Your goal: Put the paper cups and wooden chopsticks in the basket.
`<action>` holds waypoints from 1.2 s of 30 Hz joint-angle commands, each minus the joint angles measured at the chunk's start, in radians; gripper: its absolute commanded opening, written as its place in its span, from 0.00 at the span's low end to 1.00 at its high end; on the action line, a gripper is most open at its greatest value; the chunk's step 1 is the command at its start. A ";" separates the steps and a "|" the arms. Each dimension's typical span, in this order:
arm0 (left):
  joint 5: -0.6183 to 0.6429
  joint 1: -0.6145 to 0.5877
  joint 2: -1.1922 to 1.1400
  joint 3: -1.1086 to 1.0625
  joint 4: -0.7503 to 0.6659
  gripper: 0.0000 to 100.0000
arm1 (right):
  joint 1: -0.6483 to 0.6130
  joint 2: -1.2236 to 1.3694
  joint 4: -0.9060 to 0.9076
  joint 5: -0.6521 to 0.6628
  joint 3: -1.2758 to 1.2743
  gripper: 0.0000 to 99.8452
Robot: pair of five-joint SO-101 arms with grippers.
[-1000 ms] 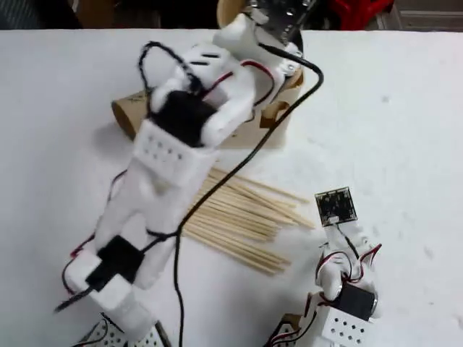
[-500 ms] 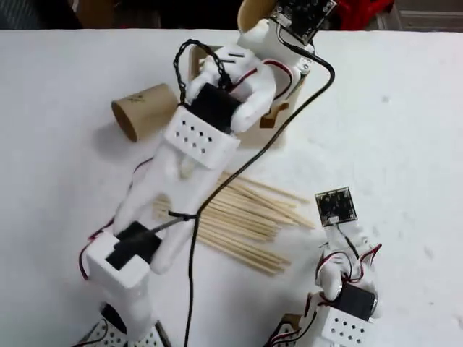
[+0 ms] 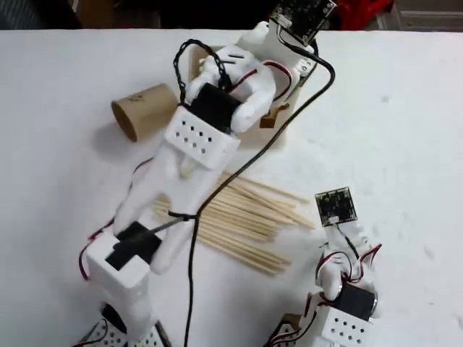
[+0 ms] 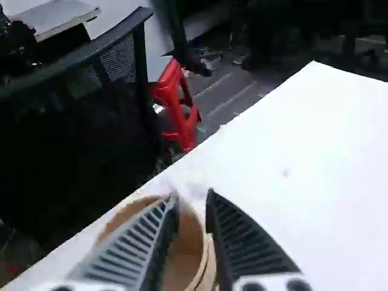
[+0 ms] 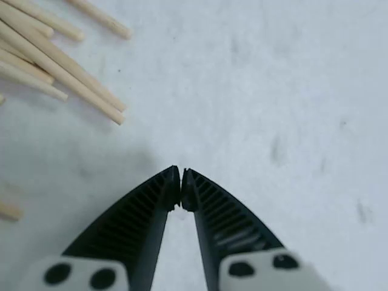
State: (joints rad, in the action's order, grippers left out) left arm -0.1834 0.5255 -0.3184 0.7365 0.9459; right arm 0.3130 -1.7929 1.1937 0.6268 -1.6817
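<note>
In the left wrist view my left gripper (image 4: 189, 197) is slightly open and has just let go of a brown paper cup (image 4: 130, 212), near the table's far edge. In the high view that arm stretches over the tan basket (image 3: 283, 129) at the back. A second paper cup (image 3: 145, 108) lies on its side to the left of the basket. A pile of wooden chopsticks (image 3: 242, 217) lies mid-table. My right gripper (image 5: 180, 176) is shut and empty over bare table, just beside the chopstick tips (image 5: 91, 97).
The right arm (image 3: 343, 289) sits folded at the front right, its camera board (image 3: 335, 206) beside the pile. A black cable (image 3: 217, 188) hangs from the left arm across the chopsticks. Beyond the far edge stand a red stool (image 4: 176, 103) and dark chairs.
The left arm swung right and back over the basket, uncovering the lying cup. In the last half second the released cup's rim dropped out of sight behind the wrist. The right arm kept still.
</note>
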 commanded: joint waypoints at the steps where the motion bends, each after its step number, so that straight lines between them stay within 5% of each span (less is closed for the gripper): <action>1: 0.012 0.002 0.039 0.029 0.075 0.10 | -0.008 -0.007 -0.012 0.011 -0.008 0.02; 6: 0.012 -0.002 0.031 0.000 0.207 0.10 | -0.008 -0.007 -0.012 0.011 -0.008 0.02; 20: 0.014 -0.021 -0.015 -0.021 0.170 0.10 | -0.008 -0.007 -0.012 0.011 -0.008 0.02; 25: 0.012 -0.056 0.117 0.074 0.358 0.10 | -0.008 -0.007 -0.012 0.011 -0.008 0.02; 36: 0.005 -0.456 0.354 0.133 0.799 0.10 | -0.007 -0.007 -0.012 0.011 -0.008 0.02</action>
State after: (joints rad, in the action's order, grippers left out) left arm -0.1834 0.2463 -0.0437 0.8638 1.6395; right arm 0.3130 -1.7929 1.1937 0.6268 -1.6817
